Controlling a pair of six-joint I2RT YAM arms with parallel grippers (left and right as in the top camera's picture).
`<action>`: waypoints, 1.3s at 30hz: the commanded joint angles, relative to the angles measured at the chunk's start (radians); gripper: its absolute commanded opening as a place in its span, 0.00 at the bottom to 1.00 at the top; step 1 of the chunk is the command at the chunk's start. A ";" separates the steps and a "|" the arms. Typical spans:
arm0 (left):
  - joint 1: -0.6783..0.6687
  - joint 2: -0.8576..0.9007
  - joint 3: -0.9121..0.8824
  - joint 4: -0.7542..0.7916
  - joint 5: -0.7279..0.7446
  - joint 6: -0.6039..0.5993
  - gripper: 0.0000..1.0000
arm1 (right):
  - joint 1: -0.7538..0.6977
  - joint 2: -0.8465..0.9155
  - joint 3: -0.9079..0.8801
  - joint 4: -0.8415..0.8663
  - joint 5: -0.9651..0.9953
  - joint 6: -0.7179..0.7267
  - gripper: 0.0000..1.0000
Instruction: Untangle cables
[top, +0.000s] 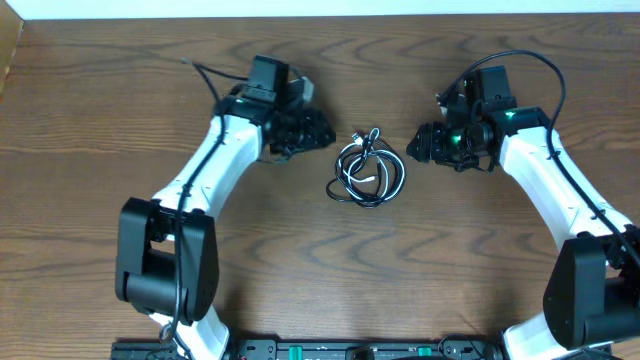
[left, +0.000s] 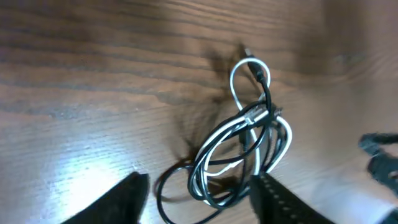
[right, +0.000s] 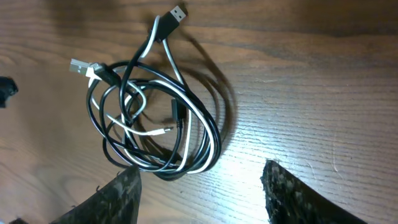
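White and black cables (top: 368, 172) lie as one interlaced coil on the wooden worktop (top: 100, 120); left gripper (left: 199, 202) and right gripper (right: 205, 196) flank the coil, both spread and empty. Untangling appears not yet begun.

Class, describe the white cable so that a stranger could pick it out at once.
Near the middle of the wooden table lies a small tangle of cables. The white cable loops through it; every other strand there is black.
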 joint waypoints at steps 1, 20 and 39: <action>-0.047 0.034 -0.005 0.000 -0.068 0.198 0.66 | -0.002 -0.003 -0.001 -0.012 0.004 -0.060 0.60; -0.131 0.259 -0.006 0.158 -0.068 0.322 0.23 | 0.000 -0.003 -0.002 -0.032 0.007 -0.066 0.63; -0.130 -0.053 0.018 0.167 0.111 0.022 0.08 | 0.091 0.125 -0.002 0.098 0.007 -0.014 0.61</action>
